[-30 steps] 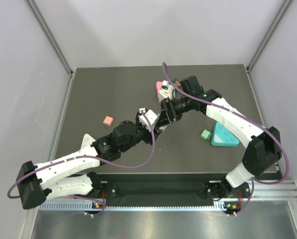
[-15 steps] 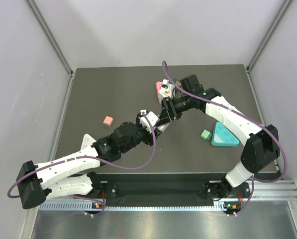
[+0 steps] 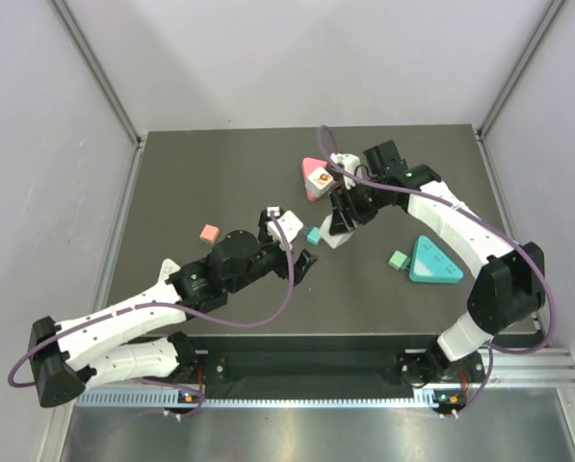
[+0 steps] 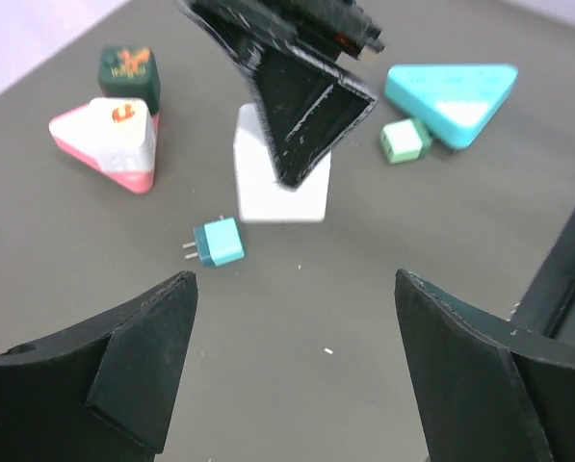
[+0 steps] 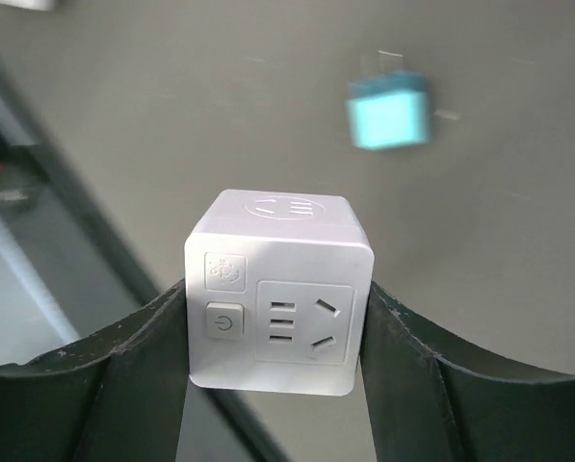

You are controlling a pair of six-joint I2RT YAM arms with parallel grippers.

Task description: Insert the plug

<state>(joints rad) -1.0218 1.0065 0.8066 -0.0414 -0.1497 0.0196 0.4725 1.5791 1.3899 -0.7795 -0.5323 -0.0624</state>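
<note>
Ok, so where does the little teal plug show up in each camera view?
Top external: the teal plug sits mid-picture, just left of the white socket cube.
Left wrist: the plug is left of centre, prongs pointing left, below-left of the cube.
Right wrist: it is blurred at the upper right, beyond the cube.
Shared landmark: the white socket cube, gripped by the right pincer.

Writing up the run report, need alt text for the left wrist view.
The left pincer hangs open and empty above a small teal plug lying on the dark table, prongs pointing left. Just beyond it, the right pincer grips a white socket cube from above; coloured blocks lie scattered behind.
</note>
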